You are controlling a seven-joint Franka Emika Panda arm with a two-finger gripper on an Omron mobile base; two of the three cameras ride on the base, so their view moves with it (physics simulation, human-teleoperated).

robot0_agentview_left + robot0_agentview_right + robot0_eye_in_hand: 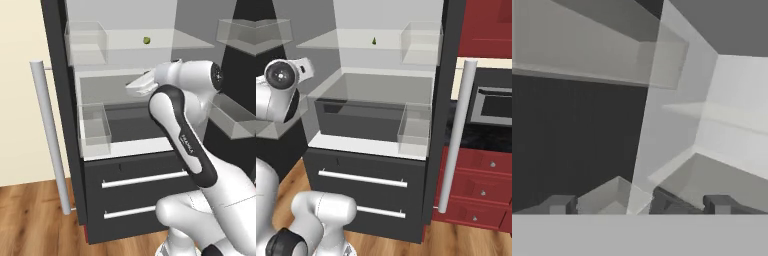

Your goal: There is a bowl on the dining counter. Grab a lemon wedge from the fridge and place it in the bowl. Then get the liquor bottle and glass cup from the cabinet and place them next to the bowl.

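Step in hand: you are reaching into the open fridge (130, 165) for the lemon wedge (147, 40); nothing is held yet.
Lemon wedge: it sits alone on the upper glass shelf (150, 42), toward the front, a tiny yellow-green piece, also visible in the right base view (374, 41).
Fingers: spread wide and empty; in the hand view the 2 dark fingers (559, 204) rise at the bottom with a clear gap between them.
Gripper: in the left base view it (135, 87) is at the level below the wedge's shelf, well apart from the wedge.
Approach: lift the hand above the shelf edge first, then go in level, so you do not knock the glass.
Grasp: centre the wedge between the fingers before you close; it is small and could slip or roll aside.
Watch: the clear door bin (87, 42) to the left of the shelf; keep the wrist off it.
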